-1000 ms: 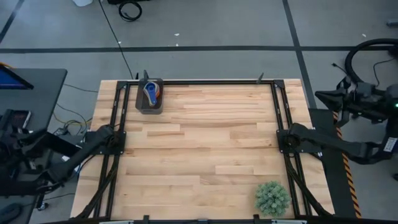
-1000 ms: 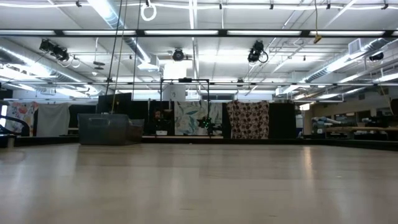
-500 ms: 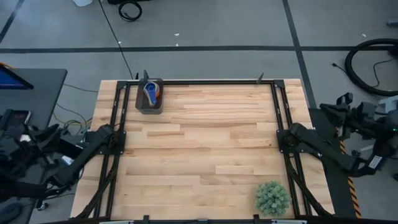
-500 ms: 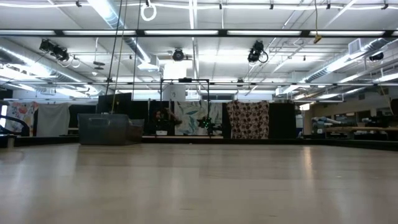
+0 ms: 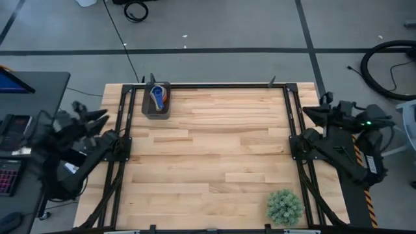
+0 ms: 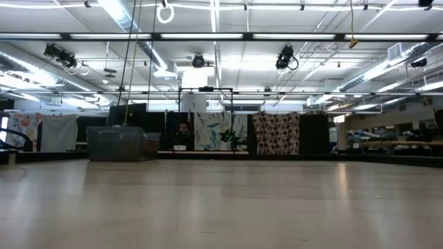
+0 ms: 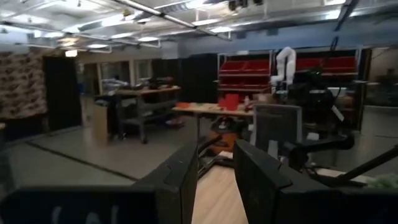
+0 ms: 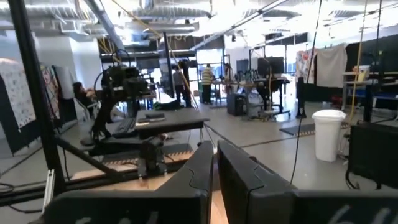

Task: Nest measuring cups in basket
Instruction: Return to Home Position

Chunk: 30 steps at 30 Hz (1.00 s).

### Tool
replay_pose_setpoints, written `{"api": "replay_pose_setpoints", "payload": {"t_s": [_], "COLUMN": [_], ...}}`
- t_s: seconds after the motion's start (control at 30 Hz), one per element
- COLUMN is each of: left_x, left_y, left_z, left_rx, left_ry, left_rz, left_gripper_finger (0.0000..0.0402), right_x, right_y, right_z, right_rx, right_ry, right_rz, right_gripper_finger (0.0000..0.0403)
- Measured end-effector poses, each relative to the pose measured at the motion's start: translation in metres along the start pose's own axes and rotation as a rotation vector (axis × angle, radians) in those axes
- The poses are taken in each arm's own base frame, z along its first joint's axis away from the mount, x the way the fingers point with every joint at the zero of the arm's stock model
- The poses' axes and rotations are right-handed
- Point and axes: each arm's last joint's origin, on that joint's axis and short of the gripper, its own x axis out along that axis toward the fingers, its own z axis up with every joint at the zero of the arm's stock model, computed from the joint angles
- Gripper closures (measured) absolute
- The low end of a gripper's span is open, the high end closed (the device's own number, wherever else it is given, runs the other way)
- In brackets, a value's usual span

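Observation:
The dark basket point(image 5: 156, 101) stands at the table's far-left corner; in the low view the basket point(image 6: 124, 145) shows as a grey box far off. Inside it lie stacked measuring cups: a light blue one point(image 5: 156, 96) on top with orange point(image 5: 164, 97) beside it; the others are hidden. My left gripper point(image 5: 101, 116) point(image 7: 216, 163) hovers off the table's left edge, its fingers slightly apart and holding nothing. My right gripper point(image 5: 311, 112) point(image 8: 215, 155) hovers above the table's right edge, shut and empty. Both point toward the table's middle.
A spiky green plant ball point(image 5: 284, 207) sits near the table's near-right corner. Black frame rails point(image 5: 214, 85) run along the far, left and right sides. Bare wood lies across the table's middle. A dark side table point(image 5: 32, 91) stands to the left.
Both arms have swung inward from folded-back poses outside the table. The left gripper has moved from the near-left outside area toward the table's left edge. The right gripper has come from far right to the right edge. Basket and cups have stayed put.

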Motion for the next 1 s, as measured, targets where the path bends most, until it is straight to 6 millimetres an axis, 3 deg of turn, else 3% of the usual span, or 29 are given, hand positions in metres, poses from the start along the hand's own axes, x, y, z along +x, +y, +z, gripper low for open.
{"api": "replay_pose_setpoints", "payload": {"t_s": [0.17, 0.37, 0.67, 1.0], "left_x": [0.033, 0.058, 0.082, 0.099], "left_y": [0.016, 0.029, 0.044, 0.056], "left_z": [-0.025, -0.057, -0.102, -0.159], "left_rx": [-0.032, -0.047, -0.058, -0.084], "left_ry": [-0.024, -0.009, 0.011, 0.005], "left_rz": [-0.069, -0.086, -0.086, -0.085], "left_gripper_finger": [0.0294, 0.0294, 0.0294, 0.0294], "right_x": [0.018, 0.038, 0.057, 0.065], "right_y": [-0.014, -0.029, -0.049, -0.060], "right_z": [-0.019, -0.043, -0.093, -0.132], "right_rx": [0.020, 0.000, 0.035, 0.060], "right_ry": [-0.014, -0.076, -0.031, 0.020], "right_rz": [0.016, 0.068, 0.051, 0.031], "right_gripper_finger": [0.0373, 0.0373, 0.0373, 0.0373]}}
